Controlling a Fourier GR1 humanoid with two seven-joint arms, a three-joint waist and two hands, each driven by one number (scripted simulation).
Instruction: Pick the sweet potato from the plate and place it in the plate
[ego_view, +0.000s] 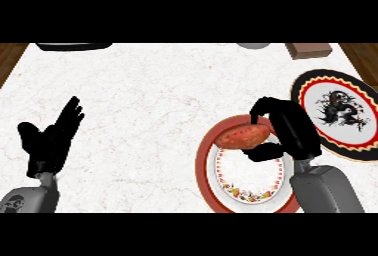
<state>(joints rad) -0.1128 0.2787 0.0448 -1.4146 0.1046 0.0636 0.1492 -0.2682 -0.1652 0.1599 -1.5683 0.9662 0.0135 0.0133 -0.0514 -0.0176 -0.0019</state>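
Observation:
A reddish-orange sweet potato (244, 137) lies over the upper part of a red-rimmed white plate (247, 192) at the lower right. My right hand (291, 132) is curled round the potato, fingers arching over its right end and thumb under it. Whether the potato rests on the plate or is lifted off it cannot be told. To the right stands a second plate (314, 87) with a black and red rim and a dark figure at its centre; nothing lies on it. My left hand (52, 135) rests open at the left, fingers pointing up.
A brown block (308, 49) sits at the back right, a grey round object (253, 45) beside it, and a dark flat object (74, 46) at the back left. Wooden floor shows past the white marble counter's left and right edges.

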